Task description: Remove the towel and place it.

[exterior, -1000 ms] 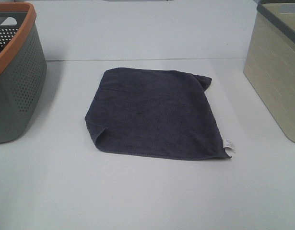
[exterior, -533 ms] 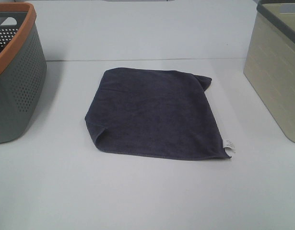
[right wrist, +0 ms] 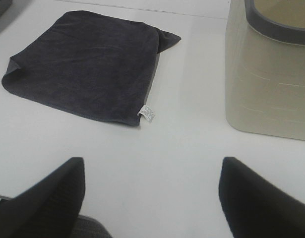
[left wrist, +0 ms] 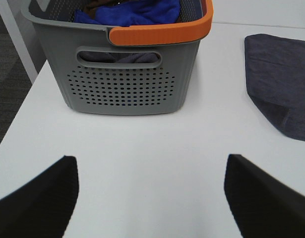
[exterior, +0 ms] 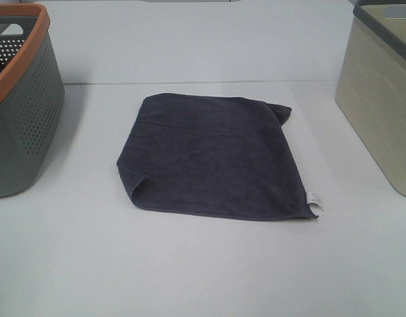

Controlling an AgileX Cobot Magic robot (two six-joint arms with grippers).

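Note:
The dark navy-grey towel [exterior: 212, 156] lies flat on the middle of the white table, with a small white tag [exterior: 314, 201] at its front right corner and its front left corner folded over. It also shows in the right wrist view [right wrist: 85, 64] and partly in the left wrist view [left wrist: 283, 82]. No gripper shows in the exterior view. My left gripper [left wrist: 151, 198] is open and empty above the table's front left, apart from the towel. My right gripper [right wrist: 152, 201] is open and empty above the front right.
A grey perforated basket with an orange rim [exterior: 23, 99] stands at the left; it holds blue and dark cloths [left wrist: 135, 11]. A beige basket with a grey rim [exterior: 381, 92] stands at the right and shows in the right wrist view [right wrist: 269, 79].

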